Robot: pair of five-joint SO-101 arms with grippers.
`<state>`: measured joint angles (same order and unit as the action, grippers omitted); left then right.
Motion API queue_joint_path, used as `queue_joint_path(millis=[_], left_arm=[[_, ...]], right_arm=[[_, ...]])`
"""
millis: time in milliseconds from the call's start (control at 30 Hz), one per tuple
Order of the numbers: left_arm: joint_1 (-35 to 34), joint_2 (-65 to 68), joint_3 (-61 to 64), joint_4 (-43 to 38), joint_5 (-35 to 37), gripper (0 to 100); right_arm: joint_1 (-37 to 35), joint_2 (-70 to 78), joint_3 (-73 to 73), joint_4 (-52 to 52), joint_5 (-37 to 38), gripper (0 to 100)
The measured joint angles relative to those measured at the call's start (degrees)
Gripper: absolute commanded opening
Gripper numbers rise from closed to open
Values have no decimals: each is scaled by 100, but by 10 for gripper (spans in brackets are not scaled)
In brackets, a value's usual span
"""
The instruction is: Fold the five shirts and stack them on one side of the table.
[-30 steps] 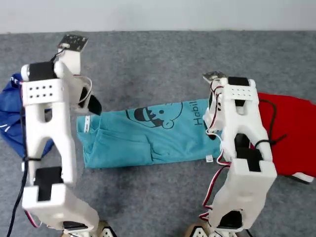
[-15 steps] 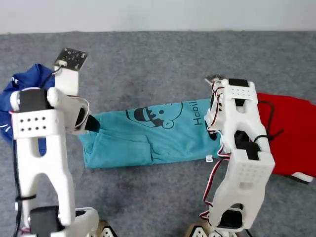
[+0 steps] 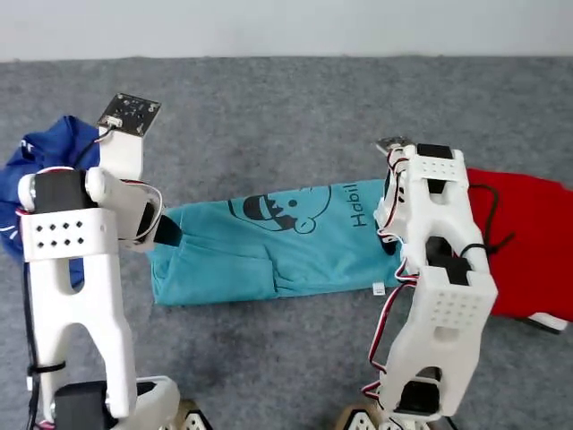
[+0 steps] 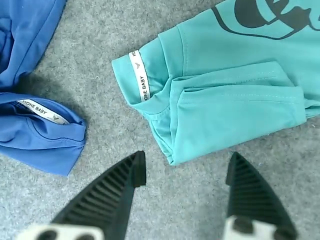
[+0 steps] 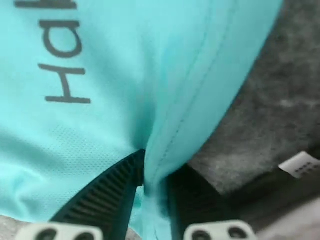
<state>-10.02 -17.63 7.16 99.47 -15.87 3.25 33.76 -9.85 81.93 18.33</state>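
A teal shirt (image 3: 269, 246) with a dark cartoon print lies folded into a long strip across the middle of the grey table. My left gripper (image 3: 167, 230) hovers open over its collar end; in the left wrist view the gripper (image 4: 185, 172) has the teal shirt (image 4: 230, 95) and its white collar label (image 4: 139, 76) just beyond the fingertips. At the strip's other end my right gripper (image 3: 392, 240) sits under its own arm. The right wrist view shows that gripper (image 5: 150, 185) shut on a pinched fold of the teal shirt (image 5: 125, 75).
A crumpled blue shirt (image 3: 40, 166) lies at the left edge, close to the left arm; the left wrist view shows the blue shirt (image 4: 37, 137) beside the teal collar. A red shirt (image 3: 528, 237) lies flat at the right, partly under the right arm. Bare grey felt (image 3: 295, 107) spreads behind.
The left arm drew back toward its base and its gripper rose a little, still open above the teal shirt's collar end. The right arm went down a little and its gripper closed on the shirt's other end.
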Motion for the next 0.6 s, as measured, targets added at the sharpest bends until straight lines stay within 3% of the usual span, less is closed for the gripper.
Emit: queue_joint_path(millis=[433, 600], left_arm=[[0, 0, 18, 0, 0, 266], [0, 0, 18, 0, 0, 265]], right_arm=[[-62, -369, 18, 229, 0, 13], [-668, -1073, 18, 510, 0, 13]])
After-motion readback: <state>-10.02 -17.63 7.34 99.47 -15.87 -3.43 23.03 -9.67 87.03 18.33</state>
